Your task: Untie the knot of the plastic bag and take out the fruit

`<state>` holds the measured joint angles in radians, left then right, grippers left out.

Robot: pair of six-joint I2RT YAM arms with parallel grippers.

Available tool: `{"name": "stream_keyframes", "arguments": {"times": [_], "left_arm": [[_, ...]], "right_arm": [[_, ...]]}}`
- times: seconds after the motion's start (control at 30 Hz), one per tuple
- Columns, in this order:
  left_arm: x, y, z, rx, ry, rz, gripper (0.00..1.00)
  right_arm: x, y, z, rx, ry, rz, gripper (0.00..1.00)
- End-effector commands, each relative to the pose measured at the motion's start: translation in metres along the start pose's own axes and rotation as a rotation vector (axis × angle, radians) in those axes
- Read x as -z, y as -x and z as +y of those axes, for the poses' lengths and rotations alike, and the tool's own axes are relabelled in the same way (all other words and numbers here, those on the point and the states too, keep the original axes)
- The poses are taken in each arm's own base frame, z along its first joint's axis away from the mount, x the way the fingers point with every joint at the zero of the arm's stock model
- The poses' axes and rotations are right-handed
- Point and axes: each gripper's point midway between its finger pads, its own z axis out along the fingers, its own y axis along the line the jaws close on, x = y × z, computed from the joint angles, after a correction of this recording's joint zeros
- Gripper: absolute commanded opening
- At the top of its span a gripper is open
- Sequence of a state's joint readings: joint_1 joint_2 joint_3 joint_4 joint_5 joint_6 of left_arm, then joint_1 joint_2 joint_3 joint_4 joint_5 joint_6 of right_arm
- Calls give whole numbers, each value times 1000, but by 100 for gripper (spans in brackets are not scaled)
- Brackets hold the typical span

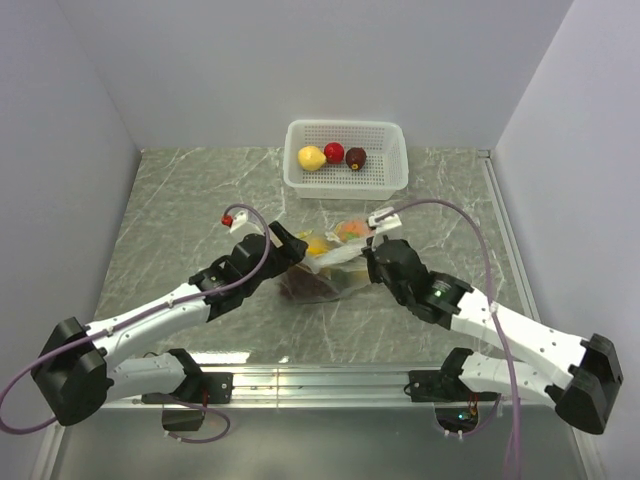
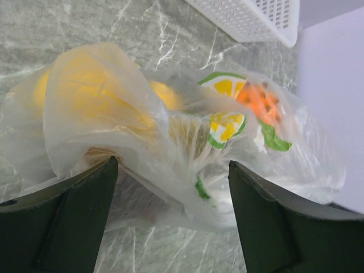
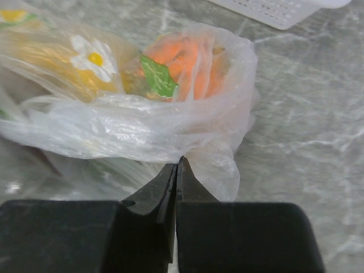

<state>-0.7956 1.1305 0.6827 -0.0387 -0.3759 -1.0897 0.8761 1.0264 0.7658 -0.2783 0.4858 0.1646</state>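
Observation:
The clear plastic bag (image 1: 330, 262) lies on the marble table between both arms, with fruit inside: yellow pieces (image 2: 85, 85) and an orange knobbly one (image 3: 182, 57). My left gripper (image 1: 292, 245) is at the bag's left side. It stands open (image 2: 173, 170), and a gathered, twisted part of the bag (image 2: 187, 136) sits between its fingers without being pinched. My right gripper (image 1: 372, 255) is at the bag's right side. It is shut (image 3: 179, 162), its tips pinching a fold of the thin plastic (image 3: 131, 125) just below the orange fruit.
A white basket (image 1: 400, 170) stands at the back of the table behind the bag, holding a yellow fruit (image 1: 312, 158), a red one (image 1: 334, 152) and a dark one (image 1: 356, 158). White walls close in on both sides.

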Motion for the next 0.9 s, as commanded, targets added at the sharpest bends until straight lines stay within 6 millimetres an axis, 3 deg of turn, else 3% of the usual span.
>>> {"name": "stream_keyframes", "arguments": {"times": [0.0, 0.07, 0.17, 0.2, 0.33, 0.37, 0.43, 0.47, 0.57, 0.6, 0.7, 0.77, 0.8, 0.87], "left_arm": [[-6, 11, -12, 47, -28, -62, 83], [-10, 8, -9, 42, -11, -56, 77], [-16, -1, 1, 27, 33, -37, 61], [-17, 0, 2, 27, 40, -40, 46], [-16, -6, 21, -27, 120, -16, 18], [-12, -5, 30, -56, 150, -17, 12], [-7, -4, 41, -94, 181, -19, 7], [0, -1, 46, -114, 188, -22, 6], [13, 4, 60, -178, 210, -25, 2], [17, 4, 69, -216, 226, -6, 2], [27, 12, 82, -279, 258, 4, 1], [33, 18, 90, -289, 276, 0, 1], [35, 21, 100, -300, 302, 4, 1], [40, 26, 100, -281, 289, -4, 2]], "right_arm": [[12, 27, 17, -205, 78, -140, 0], [14, 25, 15, -232, 74, -149, 0], [20, 28, 15, -250, 96, -168, 0], [22, 30, 13, -255, 98, -180, 0], [22, 23, -13, -332, 3, -171, 0], [18, 21, -32, -412, -59, -168, 0], [17, 11, -49, -493, -85, -145, 0], [15, 8, -71, -589, -148, -152, 0], [16, -2, -90, -738, -166, -163, 0], [17, -4, -105, -789, -200, -179, 0], [10, -17, -110, -915, -170, -152, 0], [5, -28, -101, -983, -118, -111, 0], [2, -31, -98, -998, -97, -96, 0], [0, -32, -94, -967, -57, -85, 1]]}}
